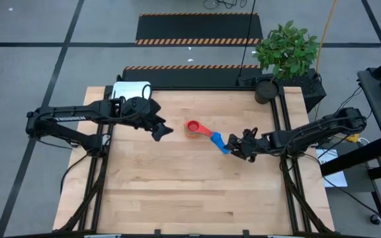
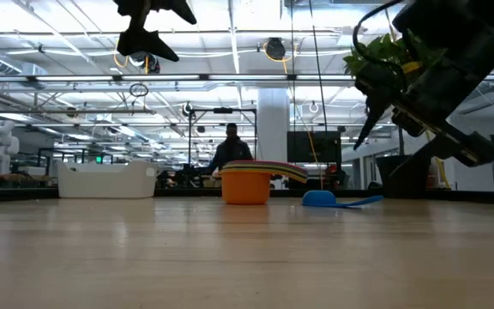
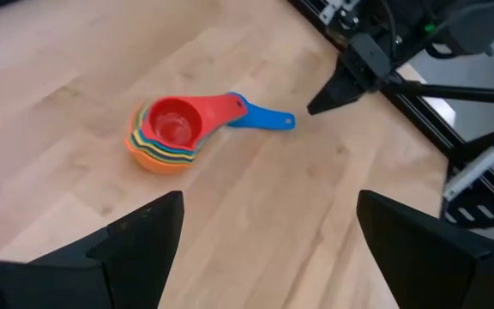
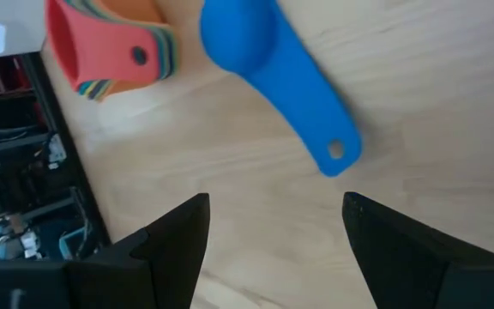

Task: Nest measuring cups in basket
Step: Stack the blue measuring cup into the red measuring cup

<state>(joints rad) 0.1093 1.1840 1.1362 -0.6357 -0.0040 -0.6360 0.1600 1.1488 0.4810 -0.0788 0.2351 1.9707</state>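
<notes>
A nested stack of measuring cups (image 1: 192, 127), red on top and orange at the bottom, stands on the table's middle (image 3: 165, 133) (image 2: 247, 183). A single blue cup (image 1: 218, 141) lies on the wood just right of the stack, its handle (image 4: 328, 150) pointing toward my right gripper. The white basket (image 1: 131, 89) sits at the table's far left corner (image 2: 107, 180). My left gripper (image 1: 163, 131) hovers open above the table, left of the stack (image 3: 264, 249). My right gripper (image 1: 233, 147) is open and raised, just right of the blue cup's handle (image 4: 273, 232).
A potted plant (image 1: 284, 53) stands at the table's far right corner. Bare wood spreads across the near half of the table (image 1: 190, 198). A person (image 2: 230, 150) shows far off in the room behind.
</notes>
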